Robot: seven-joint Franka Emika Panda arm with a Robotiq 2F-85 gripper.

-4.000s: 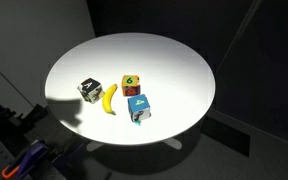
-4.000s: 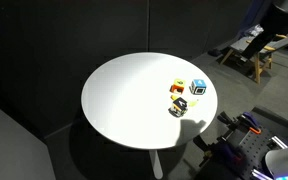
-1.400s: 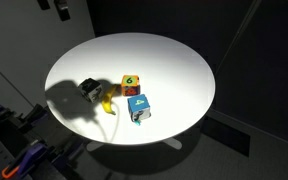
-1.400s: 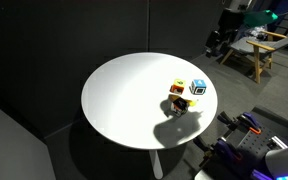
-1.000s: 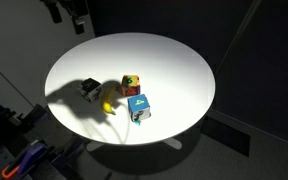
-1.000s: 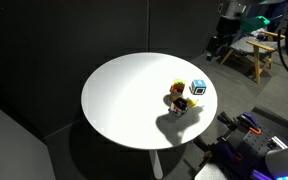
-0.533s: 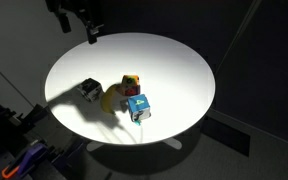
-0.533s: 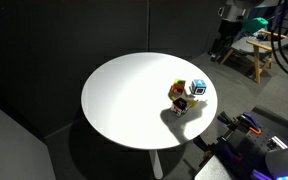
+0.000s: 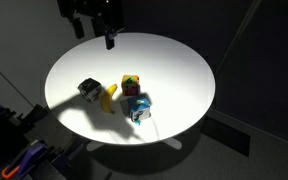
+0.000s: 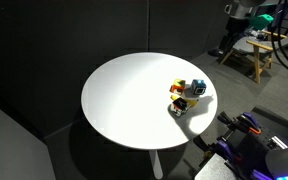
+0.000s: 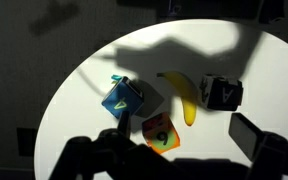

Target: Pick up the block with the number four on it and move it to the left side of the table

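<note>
The block with the number four [image 9: 139, 108] is a light-blue cube near the front edge of the round white table [image 9: 174, 65]. It also shows in an exterior view [image 10: 197, 88] and in the wrist view [image 11: 122, 100], where its yellow-green 4 is visible. My gripper [image 9: 107, 38] hangs high above the far part of the table, well apart from the blocks. In the wrist view its fingers [image 11: 184, 140] stand wide apart and open, with nothing between them. The arm's shadow falls across the blocks.
An orange-red cube with a black 6 [image 9: 131, 84] sits just behind the blue block. A banana [image 9: 110, 97] and a black-and-white cube [image 9: 88, 90] lie beside them. All three show in the wrist view: the cube with the 6 [image 11: 159, 132], the banana [image 11: 179, 97], the black-and-white cube [image 11: 222, 93]. Dark walls surround the table.
My gripper has moved from the upper left edge of the picture toward the middle above the table. Its shadow has slid across the blocks. The blocks and banana have not moved.
</note>
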